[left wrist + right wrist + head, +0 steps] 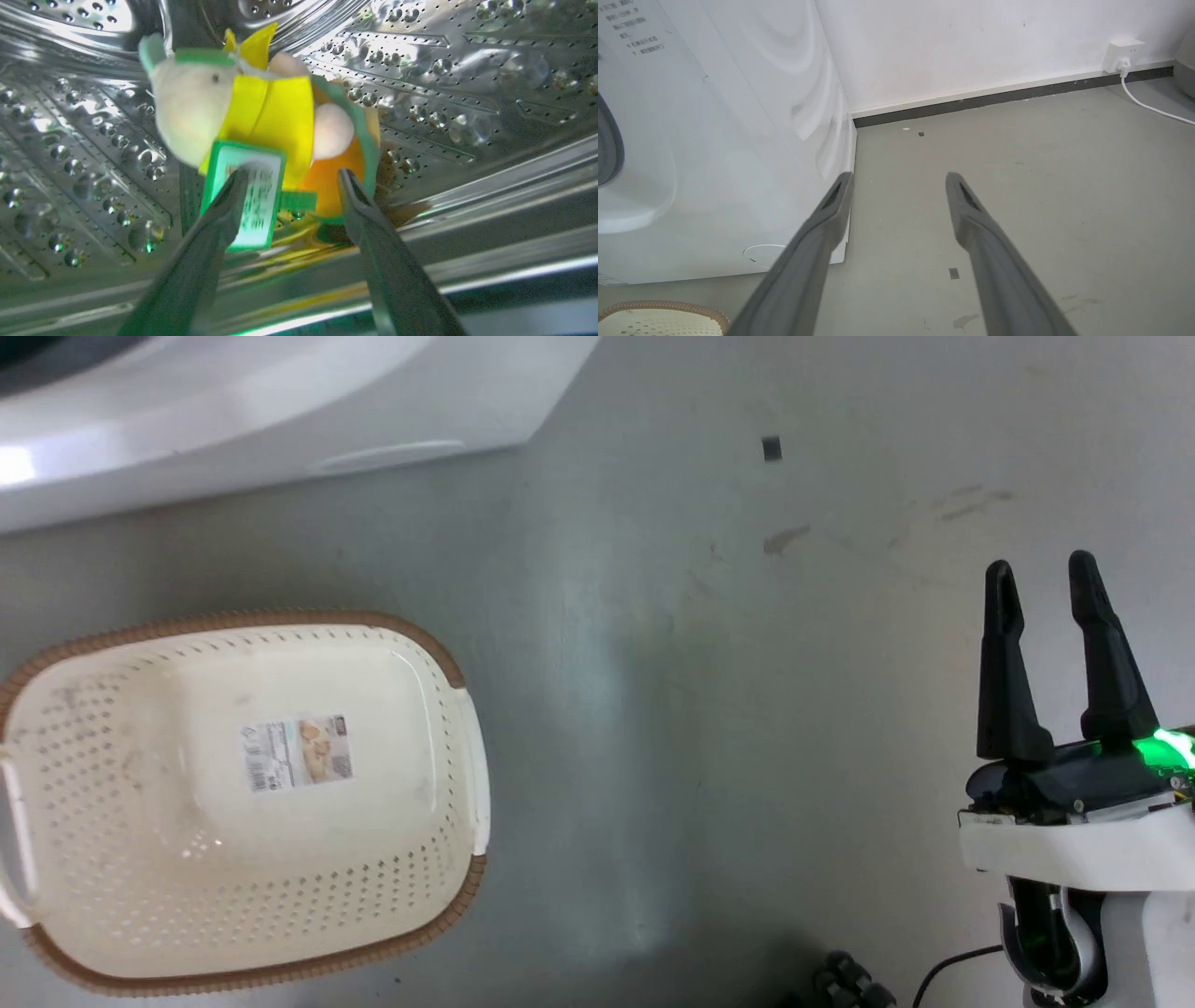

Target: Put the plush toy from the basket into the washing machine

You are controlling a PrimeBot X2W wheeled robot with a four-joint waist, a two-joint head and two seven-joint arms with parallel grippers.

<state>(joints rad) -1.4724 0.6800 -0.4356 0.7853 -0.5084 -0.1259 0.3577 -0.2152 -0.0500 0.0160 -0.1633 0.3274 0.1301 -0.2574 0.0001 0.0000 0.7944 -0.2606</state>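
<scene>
Has the left gripper (292,179) inside the steel drum (467,93) of the washing machine (233,420), fingers spread wide and released, clasping nothing. Finds the plush toy (261,116) in that drum too, just beyond the fingertips, against the shiny perforated wall: pale pink figure in yellow nearest, orange burger with its green edge behind. Shows the toy's green-bordered tag (254,205) partly covered by one fingertip; cannot tell whether touching. Places the cream basket (112,859) on the grey floor (700,709) just in front of the washing machine, paper label (299,751) on its inner bottom. Holds the right gripper (1041,579) outside the machine, off to its right above the floor, fingers likewise apart and gripping nothing.
</scene>
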